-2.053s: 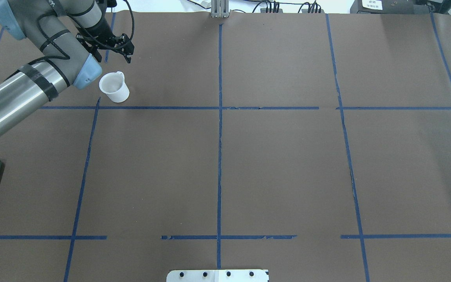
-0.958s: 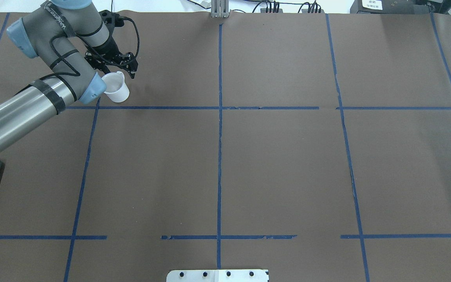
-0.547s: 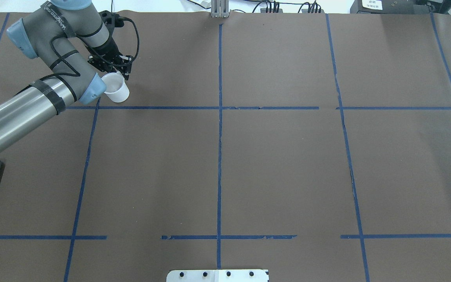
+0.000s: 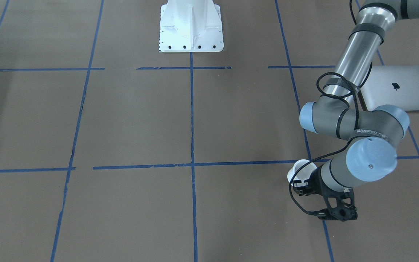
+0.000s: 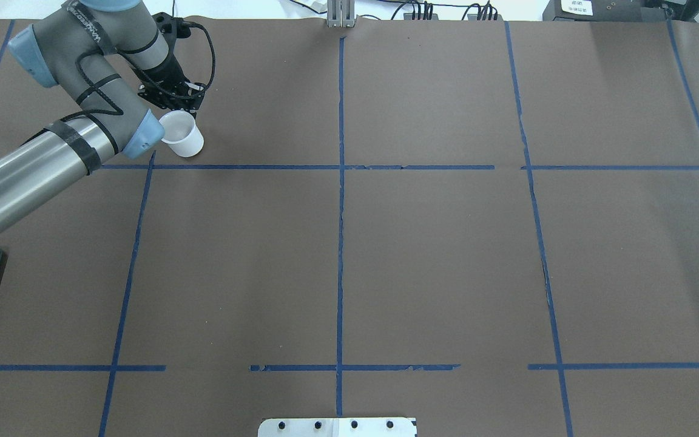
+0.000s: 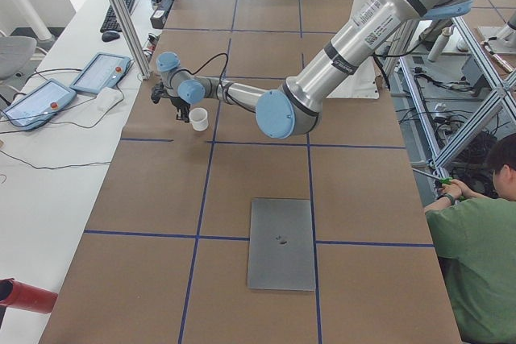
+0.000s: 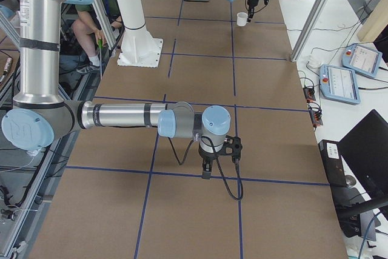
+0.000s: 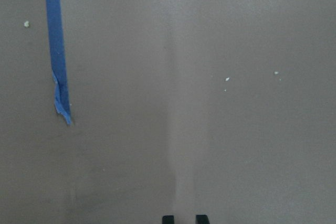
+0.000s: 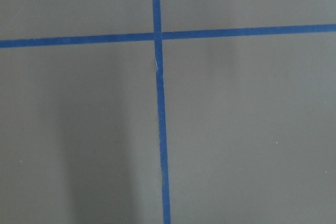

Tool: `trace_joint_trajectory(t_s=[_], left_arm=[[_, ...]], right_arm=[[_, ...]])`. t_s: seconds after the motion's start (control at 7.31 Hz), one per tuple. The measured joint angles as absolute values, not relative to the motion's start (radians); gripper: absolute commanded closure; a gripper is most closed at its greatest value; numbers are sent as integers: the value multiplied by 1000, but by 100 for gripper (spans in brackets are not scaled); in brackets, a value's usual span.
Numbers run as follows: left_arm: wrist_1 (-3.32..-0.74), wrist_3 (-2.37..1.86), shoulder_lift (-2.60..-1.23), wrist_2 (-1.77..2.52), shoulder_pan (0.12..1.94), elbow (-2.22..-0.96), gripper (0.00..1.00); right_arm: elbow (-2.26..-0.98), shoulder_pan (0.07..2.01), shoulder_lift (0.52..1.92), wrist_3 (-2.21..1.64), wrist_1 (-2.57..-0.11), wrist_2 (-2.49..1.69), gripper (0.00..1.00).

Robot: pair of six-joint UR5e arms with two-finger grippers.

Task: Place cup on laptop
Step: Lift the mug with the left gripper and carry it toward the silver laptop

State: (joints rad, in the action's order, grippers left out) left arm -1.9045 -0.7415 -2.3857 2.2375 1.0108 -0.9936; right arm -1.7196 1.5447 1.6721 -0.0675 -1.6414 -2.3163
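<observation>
The cup (image 5: 183,135), a small white mug, is at the far left of the table; it also shows in the front view (image 4: 298,169) and the left-side view (image 6: 198,118). My left gripper (image 5: 189,109) is at the cup's far rim, where its handle is, and is shut on it. In the left wrist view the gripper (image 8: 184,219) shows only two close fingertips and no cup. The silver-grey laptop (image 4: 398,87) lies closed near the robot's side, partly under the left arm. My right gripper (image 7: 207,162) hangs over bare table; I cannot tell its state.
The brown table cover is marked with blue tape lines (image 5: 340,182). The white robot pedestal (image 4: 190,29) stands at the table's middle edge. Teach pendants (image 7: 342,80) lie on a side bench. A person (image 6: 484,263) sits beside the robot.
My left gripper came down to the cup's far rim and its fingers closed there. The cup has shifted slightly to the right.
</observation>
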Motion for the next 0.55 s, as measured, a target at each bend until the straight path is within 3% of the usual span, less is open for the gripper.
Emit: trace_joint_trajectory(t_s=[0.27, 0.55], left_arm=[[-1758, -731, -2314, 2240, 1052, -1176, 100], [-1651, -729, -2154, 2241, 1095, -1428, 100]], right_arm=[[-1720, 1545, 1672, -67, -1641, -2316, 0], [-1720, 1545, 1672, -67, -1641, -2316, 0]])
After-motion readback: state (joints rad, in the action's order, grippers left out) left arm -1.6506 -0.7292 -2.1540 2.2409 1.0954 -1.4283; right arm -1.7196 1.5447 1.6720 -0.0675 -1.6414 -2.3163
